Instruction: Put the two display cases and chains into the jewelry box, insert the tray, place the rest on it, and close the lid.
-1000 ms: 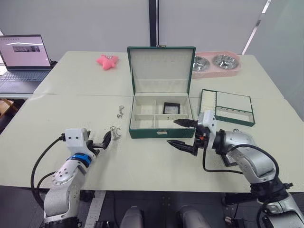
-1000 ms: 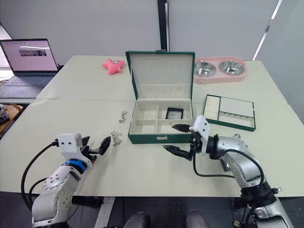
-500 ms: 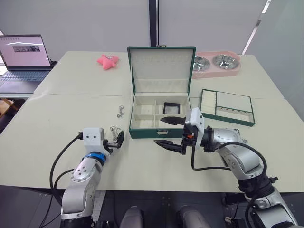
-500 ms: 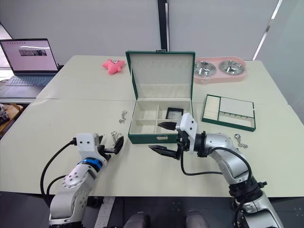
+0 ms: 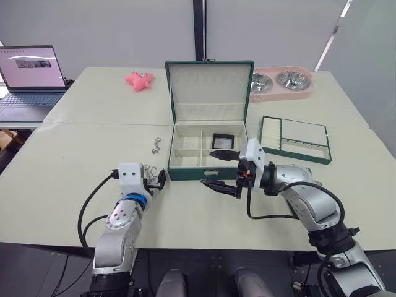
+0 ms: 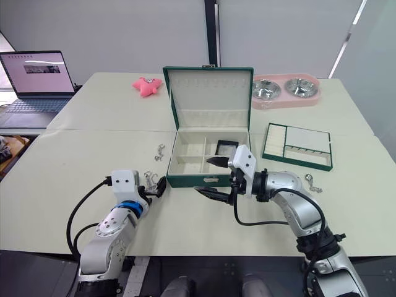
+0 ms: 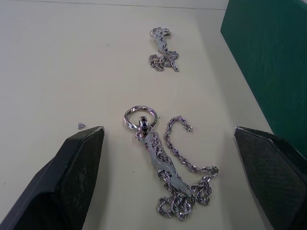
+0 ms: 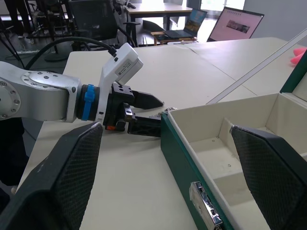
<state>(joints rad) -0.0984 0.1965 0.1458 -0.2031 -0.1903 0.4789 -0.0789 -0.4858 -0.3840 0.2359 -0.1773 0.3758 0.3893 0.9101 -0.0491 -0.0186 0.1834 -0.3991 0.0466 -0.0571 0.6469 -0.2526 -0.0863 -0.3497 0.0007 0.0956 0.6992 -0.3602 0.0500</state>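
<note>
Right hand (image 5: 219, 168) leaves the jewelry box (image 5: 207, 142) clasp in view.

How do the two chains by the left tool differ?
The near chain lies between the open left tool's fingers, bunched, with a big ring; the far chain lies beyond them, more compact. Both are silver, on the table beside the jewelry box.

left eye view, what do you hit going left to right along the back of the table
laptop → pink star toy → lid of the jewelry box, standing open → pink double bowl
</note>
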